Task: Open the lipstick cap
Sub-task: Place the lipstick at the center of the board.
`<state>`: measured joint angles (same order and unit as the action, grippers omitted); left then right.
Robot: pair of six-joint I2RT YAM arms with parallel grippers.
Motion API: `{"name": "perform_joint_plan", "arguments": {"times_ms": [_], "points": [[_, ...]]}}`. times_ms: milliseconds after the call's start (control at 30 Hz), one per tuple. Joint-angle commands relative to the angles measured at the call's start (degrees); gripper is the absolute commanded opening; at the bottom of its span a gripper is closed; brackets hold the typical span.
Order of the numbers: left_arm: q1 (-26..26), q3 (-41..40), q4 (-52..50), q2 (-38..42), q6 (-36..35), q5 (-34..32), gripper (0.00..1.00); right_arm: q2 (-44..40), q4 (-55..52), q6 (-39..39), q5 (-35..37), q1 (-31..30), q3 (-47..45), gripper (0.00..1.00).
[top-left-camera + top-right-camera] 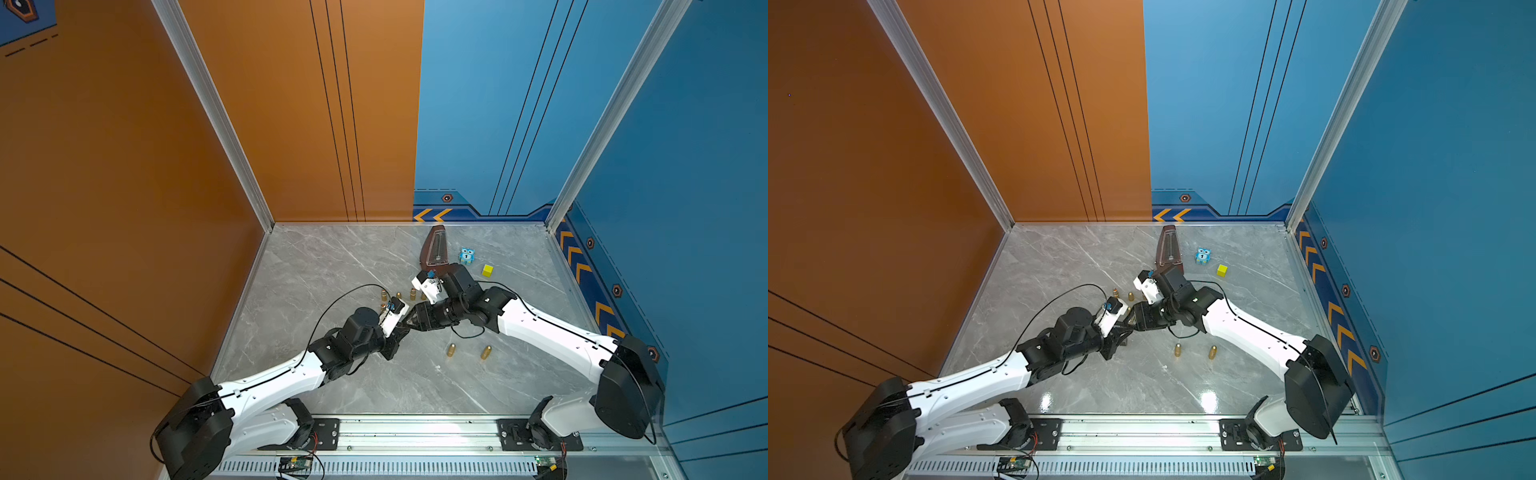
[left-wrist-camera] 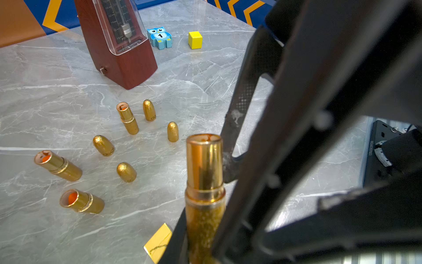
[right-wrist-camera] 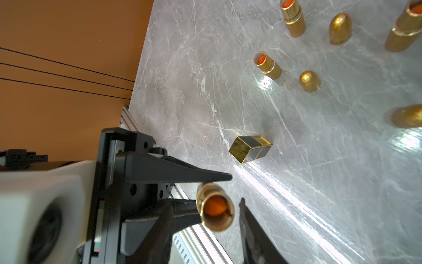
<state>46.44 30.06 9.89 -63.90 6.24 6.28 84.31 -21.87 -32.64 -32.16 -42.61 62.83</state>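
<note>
**Two arms meeting on the robot side of the metronome (image 2: 118,43).** The left gripper (image 1: 403,329) is clamped on the lower body of a gold lipstick (image 2: 204,173) and holds it off the table. The upper sleeve of the lipstick is bare, with the orange stick showing inside and no cap on it.

The right gripper (image 3: 206,201) holds nothing. Its jaws stand apart, one on each side of that open end, with a gap visible on both sides.

Between the held lipstick and the metronome, opened tubes and loose caps are scattered on the table; the nearest cap (image 2: 172,132) stands upright. A square black-and-gold lipstick (image 3: 250,149) stands farther from the metronome than those caps, close under the grippers.

**Likely hazards:**
- If the right jaws close here, they would pinch the bare sleeve rather than a cap. That could crush the rim or smear the orange stick.
- An off-centre squeeze or a sideways pull could twist the lipstick in the left grip and work it loose.
- A dropped lipstick would probably land among the caps and tubes, knock them over and send the round ones rolling.
- The two wrists are crowded together, so a careless retreat could bump one arm against the other.
</note>
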Motion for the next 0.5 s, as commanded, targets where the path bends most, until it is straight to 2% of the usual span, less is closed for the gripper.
{"name": "perform_joint_plan", "arguments": {"times_ms": [0,200,300,467], "points": [[0.8,2.1,0.7,-0.5,-1.1,0.1,0.00,1.4,2.1,-1.0,-0.6,-0.9,0.0,0.42],[0.8,2.3,0.7,-0.5,-1.1,0.2,0.00,2.4,2.5,-0.8,-0.1,-1.2,-0.2,0.33],[0.9,2.3,0.7,-0.5,-1.1,0.2,0.00,2.7,2.6,-0.6,0.4,-1.2,-0.4,0.25],[0.9,2.3,0.7,-0.3,-1.3,-0.2,0.00,2.7,1.8,0.5,1.0,-1.4,-0.2,0.20]]}}
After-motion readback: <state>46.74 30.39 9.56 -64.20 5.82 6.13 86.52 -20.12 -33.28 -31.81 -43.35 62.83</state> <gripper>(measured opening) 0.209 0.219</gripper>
